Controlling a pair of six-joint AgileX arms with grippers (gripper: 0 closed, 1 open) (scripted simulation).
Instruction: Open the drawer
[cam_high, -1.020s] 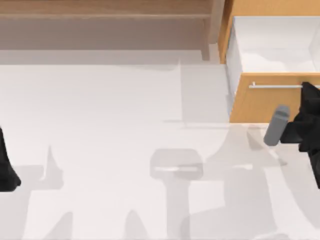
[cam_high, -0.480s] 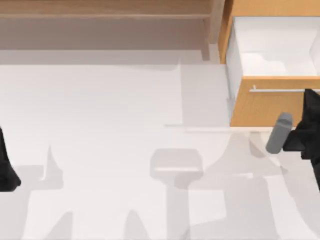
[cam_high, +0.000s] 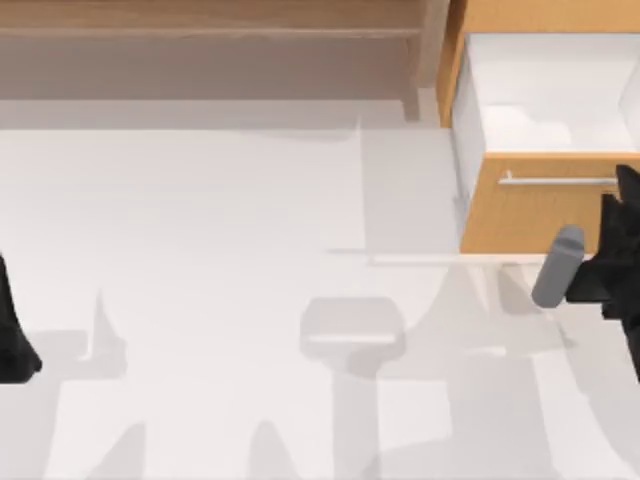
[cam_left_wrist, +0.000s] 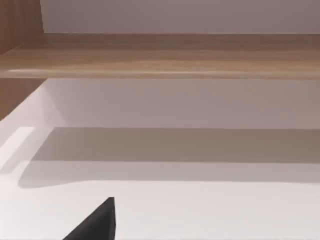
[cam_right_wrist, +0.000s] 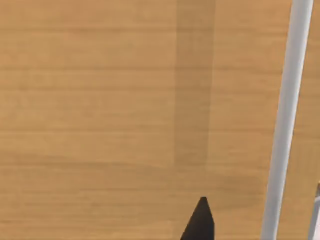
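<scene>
The drawer (cam_high: 520, 215) stands at the back right, pulled partly out, so its white inside (cam_high: 540, 90) shows behind the orange-tan front. A thin silver bar handle (cam_high: 555, 181) runs along that front. My right gripper (cam_high: 625, 195) is at the handle's right end, by the view's right edge, pressed close to the front. In the right wrist view the wooden drawer front (cam_right_wrist: 100, 100) is very near and the handle (cam_right_wrist: 287, 120) crosses it. My left gripper (cam_high: 12, 345) stays parked at the table's left edge.
A paler brown-grey shelf unit (cam_high: 200, 30) runs along the back left, and its shelf board (cam_left_wrist: 160, 55) appears in the left wrist view. The white tabletop (cam_high: 250, 220) lies between the two arms.
The drawer front and its handle have slid a little toward the table's front, showing more white inside. My right gripper has moved with them. The left arm has not moved.
</scene>
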